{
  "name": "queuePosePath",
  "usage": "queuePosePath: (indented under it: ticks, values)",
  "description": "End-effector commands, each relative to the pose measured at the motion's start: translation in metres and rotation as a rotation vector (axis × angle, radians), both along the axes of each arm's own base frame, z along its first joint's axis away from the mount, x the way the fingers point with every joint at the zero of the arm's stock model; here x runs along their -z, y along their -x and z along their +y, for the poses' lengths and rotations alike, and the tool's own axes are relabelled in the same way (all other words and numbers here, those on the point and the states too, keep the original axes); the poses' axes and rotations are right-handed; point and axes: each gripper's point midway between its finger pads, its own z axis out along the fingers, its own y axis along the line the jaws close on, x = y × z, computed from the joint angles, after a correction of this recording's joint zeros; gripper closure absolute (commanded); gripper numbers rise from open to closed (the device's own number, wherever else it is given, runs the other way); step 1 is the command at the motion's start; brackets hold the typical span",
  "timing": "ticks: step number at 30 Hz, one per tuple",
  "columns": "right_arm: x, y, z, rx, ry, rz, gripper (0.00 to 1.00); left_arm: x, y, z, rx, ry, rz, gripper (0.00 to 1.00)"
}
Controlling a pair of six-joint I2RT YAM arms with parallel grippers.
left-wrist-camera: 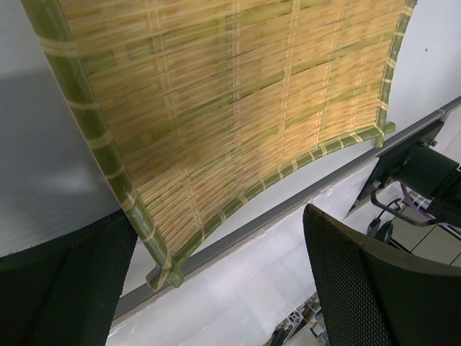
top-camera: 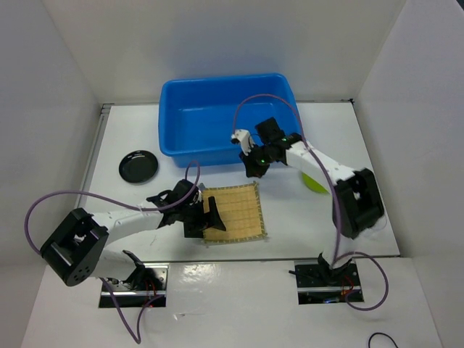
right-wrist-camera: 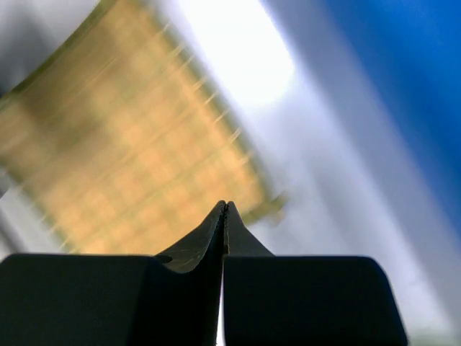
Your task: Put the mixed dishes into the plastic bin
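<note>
Bamboo mat (top-camera: 235,210): lower centre, flat, square, edges slightly skewed to frame. Left gripper (top-camera: 206,221) at mat's left edge, spread wide, empty. Right gripper (top-camera: 254,168) closed, empty, over mat's upper-right corner, beside blue bin (top-camera: 196,123).

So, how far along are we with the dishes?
Nothing looks done: the visible part of the blue bin holds no dishes. In hand: the left gripper is open at the bamboo mat's edge, not gripping; the right gripper is shut and empty near the bin. Left: the mat, the black plate and the green plate all lie on the table. I see no cups.
</note>
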Motion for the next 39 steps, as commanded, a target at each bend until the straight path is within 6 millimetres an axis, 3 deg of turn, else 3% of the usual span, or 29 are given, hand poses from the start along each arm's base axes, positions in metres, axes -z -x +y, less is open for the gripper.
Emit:
queuePosePath:
  ticks: [1,2,3,5,6,9,13,16,21,29,35,36,38,39]
  values:
    - [-0.056,0.045,-0.004,-0.064,-0.117,-0.097,1.0,0.014,0.002,0.014,-0.023,-0.061,-0.024,0.0]
    - [-0.056,0.057,-0.003,-0.081,-0.118,-0.098,1.0,0.011,0.0,0.012,-0.024,-0.049,-0.04,0.0]
    - [-0.043,0.07,-0.009,-0.089,-0.088,-0.084,1.0,0.012,-0.003,0.014,-0.045,-0.044,-0.036,0.0]
    - [-0.041,0.078,-0.014,-0.083,-0.06,-0.117,1.0,0.013,-0.005,0.015,-0.064,-0.037,-0.035,0.0]
    - [-0.023,0.086,-0.018,-0.068,-0.046,-0.072,1.0,0.012,-0.007,0.014,-0.065,-0.031,-0.042,0.0]
    - [0.0,0.099,-0.018,-0.095,-0.046,0.0,0.98,0.012,-0.01,0.014,-0.071,-0.033,-0.055,0.0]
    - [0.028,0.102,-0.015,-0.107,-0.02,0.09,0.98,0.011,-0.015,0.011,-0.084,-0.017,-0.079,0.0]
    - [0.059,0.09,-0.025,-0.024,0.094,0.143,0.98,0.014,-0.016,0.012,-0.108,-0.008,-0.085,0.0]
    - [0.074,0.087,-0.023,-0.013,0.119,0.154,0.99,0.019,-0.017,0.015,-0.126,-0.014,-0.094,0.0]
    - [0.123,0.089,-0.043,0.051,0.269,0.244,1.0,0.016,-0.032,0.009,-0.142,0.017,-0.159,0.0]
    - [0.128,0.087,-0.042,0.05,0.279,0.26,1.0,0.017,-0.05,-0.013,-0.117,0.101,-0.208,0.0]
    - [0.128,0.087,-0.042,0.05,0.279,0.26,1.0,0.027,-0.047,-0.014,-0.107,0.093,-0.178,0.01]
    - [0.128,0.087,-0.042,0.05,0.279,0.26,1.0,0.024,-0.055,-0.023,-0.097,0.12,-0.193,0.06]
    - [0.128,0.087,-0.042,0.05,0.279,0.26,1.0,0.03,-0.053,-0.024,-0.087,0.121,-0.176,0.17]
